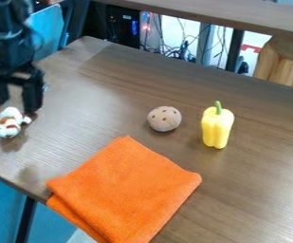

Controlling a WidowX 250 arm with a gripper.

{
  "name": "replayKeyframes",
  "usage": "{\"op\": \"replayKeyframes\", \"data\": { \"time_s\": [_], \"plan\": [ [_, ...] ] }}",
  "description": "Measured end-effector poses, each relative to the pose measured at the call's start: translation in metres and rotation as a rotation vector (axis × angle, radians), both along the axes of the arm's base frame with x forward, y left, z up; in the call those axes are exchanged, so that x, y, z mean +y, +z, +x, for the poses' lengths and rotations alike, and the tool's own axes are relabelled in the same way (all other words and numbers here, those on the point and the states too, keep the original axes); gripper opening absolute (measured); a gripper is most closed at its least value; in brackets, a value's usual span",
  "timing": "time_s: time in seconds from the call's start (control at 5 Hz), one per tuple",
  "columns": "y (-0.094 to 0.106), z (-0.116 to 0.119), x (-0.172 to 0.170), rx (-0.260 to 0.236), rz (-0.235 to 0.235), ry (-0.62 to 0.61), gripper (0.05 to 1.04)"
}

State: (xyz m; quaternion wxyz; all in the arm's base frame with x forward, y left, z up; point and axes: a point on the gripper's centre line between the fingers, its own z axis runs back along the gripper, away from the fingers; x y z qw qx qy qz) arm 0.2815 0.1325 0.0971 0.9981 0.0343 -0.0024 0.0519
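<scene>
The black gripper (15, 105) hangs over the left end of the wooden table, its two fingers apart and pointing down. Just below them lies a small white plush toy (9, 122) with orange-brown patches; whether a finger touches it I cannot tell. A folded orange cloth (126, 190) lies at the front of the table, one corner over the edge. Behind it sits a beige ball with dark spots (164, 118). To the ball's right is a yellow toy pepper (217, 127) with a green stem, standing upright.
The brown table (256, 185) has its front left edge running below the plush toy and the cloth. Behind its far edge are cables, a black computer case (121, 26) and a wooden piece (281, 64) at the right.
</scene>
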Motion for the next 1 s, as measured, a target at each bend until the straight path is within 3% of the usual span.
{"op": "replayKeyframes", "data": {
  "time_s": [0.2, 0.4, 0.6, 0.8, 1.0],
  "plan": [
    [0.001, 0.036, -0.046, -0.02, -0.042, -0.191, 1.0],
    [0.002, 0.056, -0.1, -0.112, -0.143, -0.39, 1.0],
    [0.002, 0.06, -0.145, -0.121, -0.151, -0.485, 1.0],
    [-0.008, 0.05, -0.183, -0.086, -0.107, -0.533, 1.0],
    [-0.014, 0.049, -0.195, -0.047, -0.085, -0.557, 1.0]
  ]
}}
